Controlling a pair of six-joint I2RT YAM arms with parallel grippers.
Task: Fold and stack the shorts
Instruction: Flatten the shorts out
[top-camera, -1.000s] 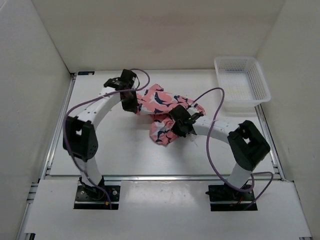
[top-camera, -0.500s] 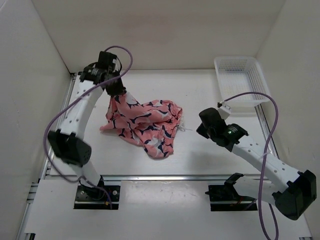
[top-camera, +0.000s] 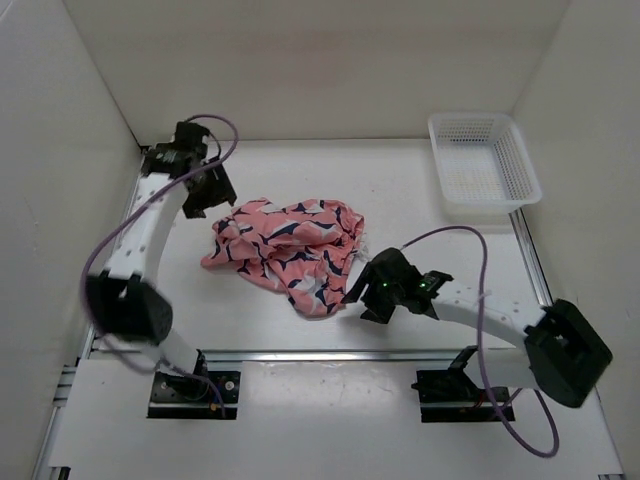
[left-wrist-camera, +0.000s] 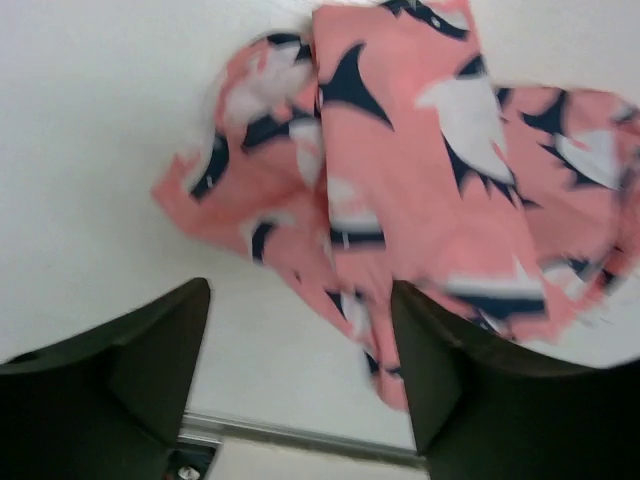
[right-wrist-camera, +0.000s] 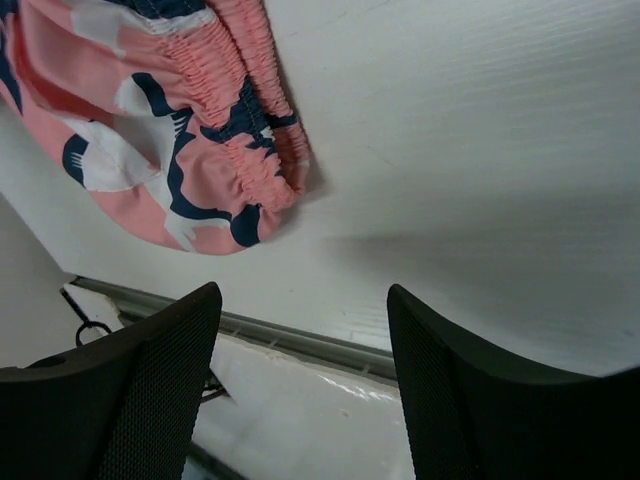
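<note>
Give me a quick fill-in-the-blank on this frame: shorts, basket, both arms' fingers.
1. The shorts lie in a heap on the table, entirely ____ the basket.
2. The basket sits at the table's far ____ corner.
3. The left fingers and right fingers both stand ____, holding nothing.
4. The elastic waistband of the shorts shows in the ____ wrist view.

Missing words: outside; right; open; right
</note>
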